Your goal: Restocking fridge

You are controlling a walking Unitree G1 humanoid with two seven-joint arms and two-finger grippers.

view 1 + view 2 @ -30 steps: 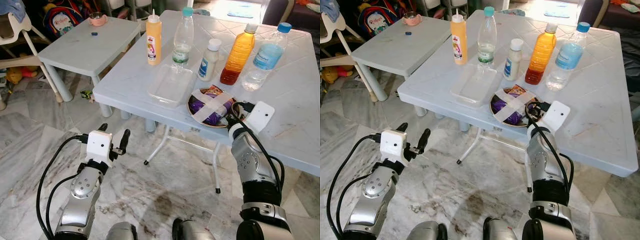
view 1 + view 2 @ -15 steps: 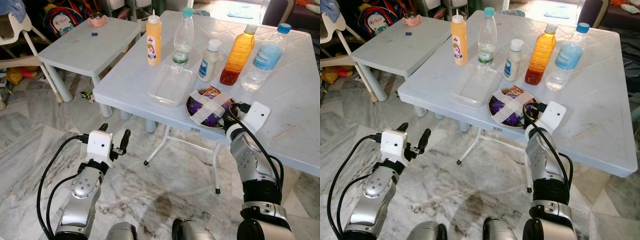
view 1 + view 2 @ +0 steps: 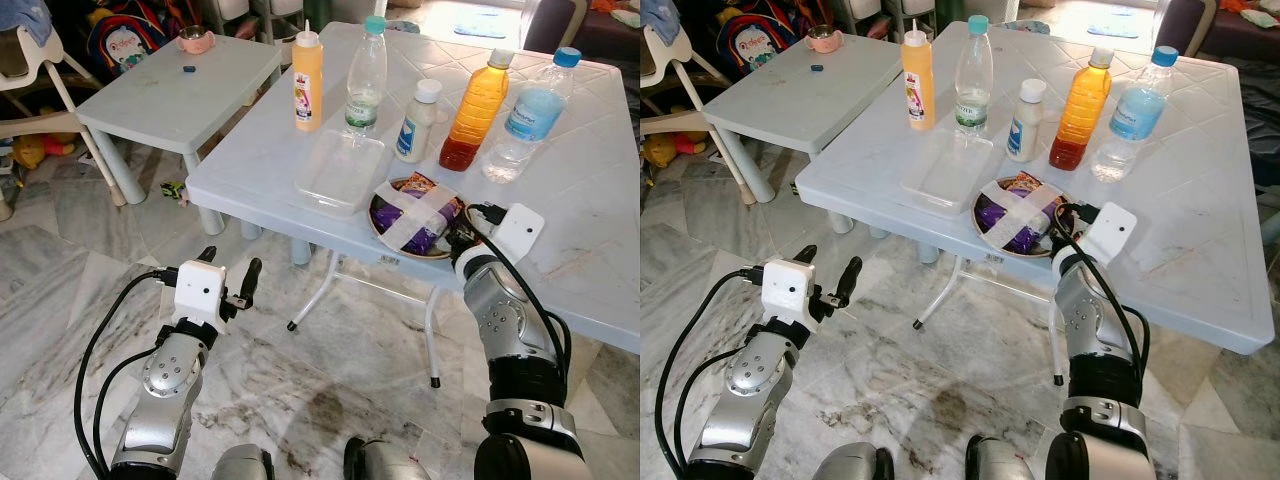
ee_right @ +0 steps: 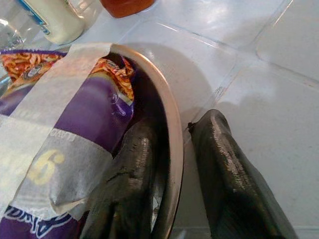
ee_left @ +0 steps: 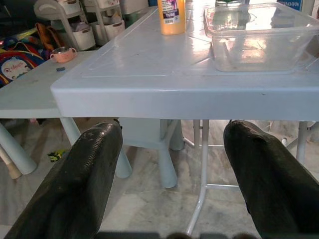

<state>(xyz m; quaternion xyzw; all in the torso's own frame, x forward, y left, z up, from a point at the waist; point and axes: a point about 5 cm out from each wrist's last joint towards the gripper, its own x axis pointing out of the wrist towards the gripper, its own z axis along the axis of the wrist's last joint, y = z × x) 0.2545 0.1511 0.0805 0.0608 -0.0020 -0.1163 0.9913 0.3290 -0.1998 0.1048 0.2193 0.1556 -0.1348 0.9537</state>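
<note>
A dark bowl (image 3: 373, 210) of purple and orange snack packets (image 3: 428, 232), taped over with a white cross, sits near the front edge of the white table (image 3: 590, 200). My right gripper (image 3: 462, 228) is open around the bowl's right rim (image 4: 173, 134), one finger (image 4: 132, 184) inside and the other outside. Behind the bowl stand an orange sauce bottle (image 3: 307, 80), a water bottle (image 3: 366, 75), a small white bottle (image 3: 417, 120), an amber bottle (image 3: 475, 110) and a blue-tinted bottle (image 3: 530, 110). My left gripper (image 3: 230, 260) is open and empty, low in front of the table.
A clear plastic container (image 3: 340, 170) lies just left of the bowl. A lower white table (image 3: 150, 100) with a pink cup (image 3: 196, 40) stands at the left, with a white chair (image 3: 30, 70) and toys beyond. Marble floor lies under my arms.
The bowl has slid a little to the left, toward the clear container, with my right gripper around its rim. The left arm has not moved.
</note>
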